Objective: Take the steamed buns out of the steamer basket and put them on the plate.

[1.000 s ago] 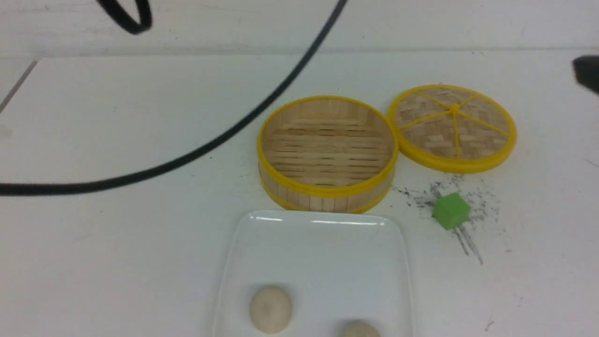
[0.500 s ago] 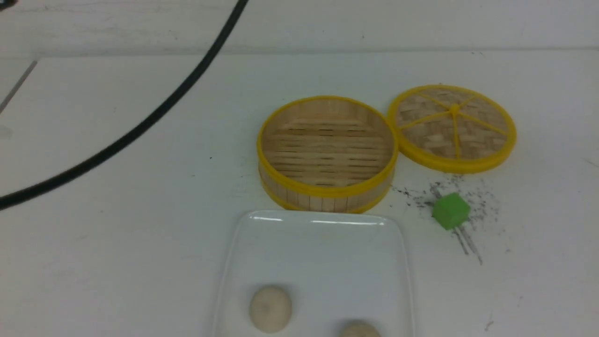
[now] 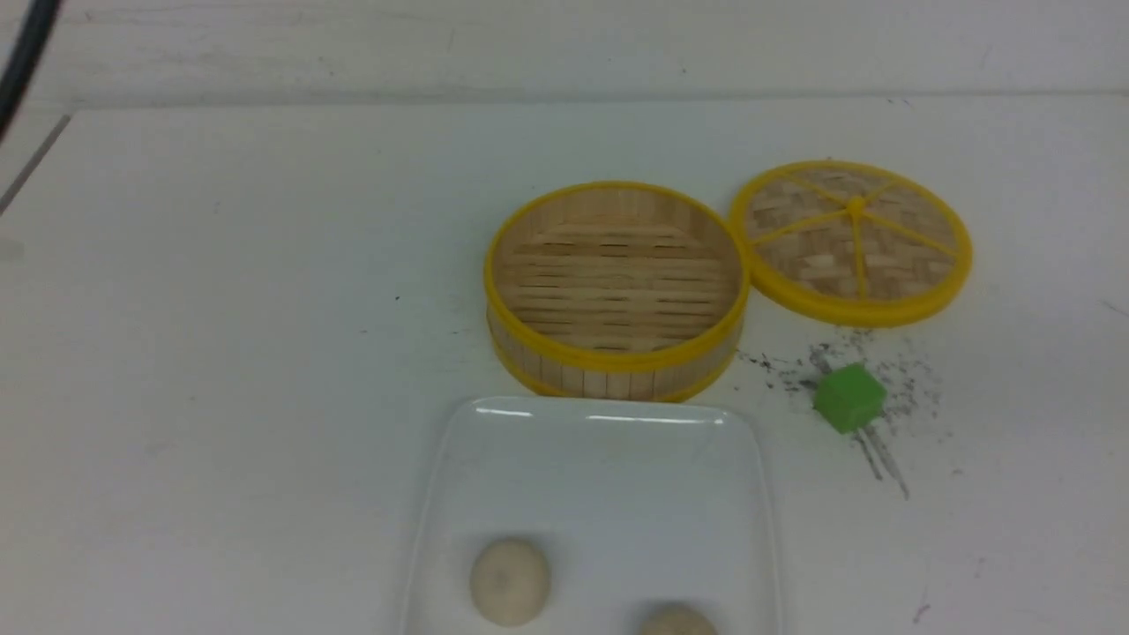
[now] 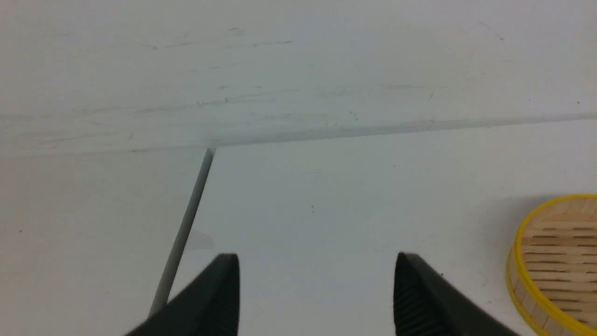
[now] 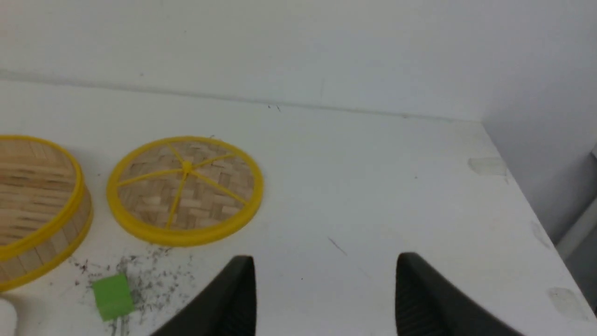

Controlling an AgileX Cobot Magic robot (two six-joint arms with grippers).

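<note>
With both steamed buns (image 3: pixel 510 582) seemingly on the plate (image 3: pixel 600 476), the left end effector (image 4: pixel 316 261) and right end effector (image 5: pixel 325 261), spread and empty, should retreat clear of the plate.

Quick tally of what's on the bench (image 3: pixel 220 353): two steamed buns (image 3: pixel 510 582) (image 3: pixel 677 622), one steamer basket (image 3: pixel 617 363), one plate (image 3: pixel 609 467), one woven lid (image 3: pixel 854 242), one green cube (image 3: pixel 848 398). Plus two hands, one left hand (image 4: pixel 317 260) and one right hand (image 5: pixel 326 260), and a single black cable (image 3: pixel 22 53).
</note>
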